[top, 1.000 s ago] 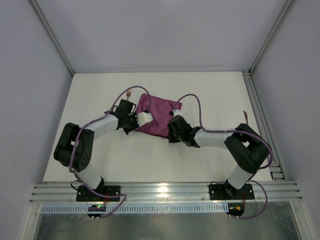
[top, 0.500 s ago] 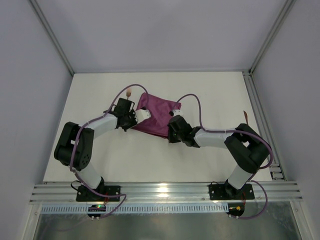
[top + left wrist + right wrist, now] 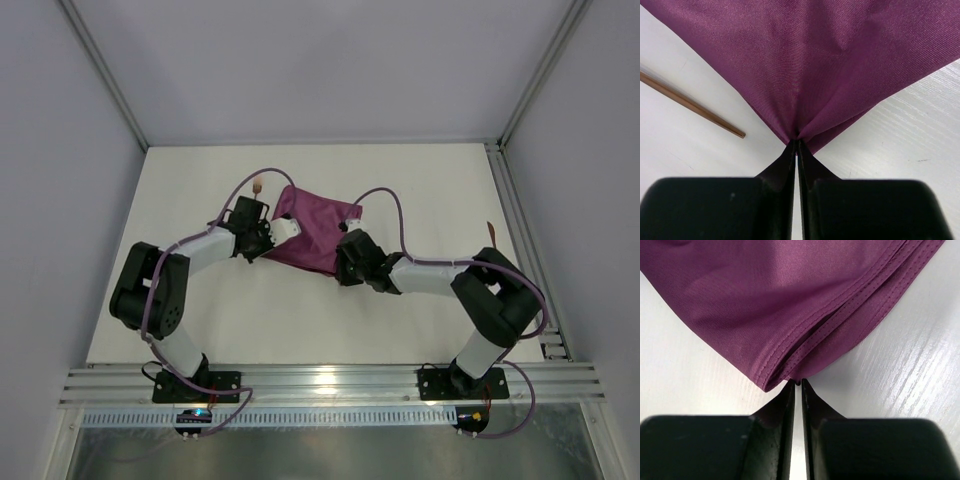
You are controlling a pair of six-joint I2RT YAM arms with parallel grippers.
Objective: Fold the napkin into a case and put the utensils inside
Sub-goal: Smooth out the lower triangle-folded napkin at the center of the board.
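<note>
The magenta napkin (image 3: 315,235) lies folded into a rough square in the middle of the table. My left gripper (image 3: 268,243) is at its near-left corner. In the left wrist view the gripper (image 3: 797,142) is shut on that corner, with the napkin (image 3: 830,65) fanning out beyond. My right gripper (image 3: 345,265) sits at the near-right corner. Its tips (image 3: 799,382) pinch the stitched, layered hem of the napkin (image 3: 780,300) with a hairline gap. One copper utensil (image 3: 258,186) lies just left of the napkin; its handle (image 3: 690,105) shows in the left wrist view. Another utensil (image 3: 490,232) lies far right.
The white table (image 3: 400,320) is walled by pale panels at the back and sides. A metal rail (image 3: 510,200) runs along the right edge next to the far-right utensil. Purple cables loop over both arms near the napkin.
My left gripper has closed on the napkin's near-left corner and shifted slightly toward the far side. The right arm has hardly moved, its jaws loosening a hair.
</note>
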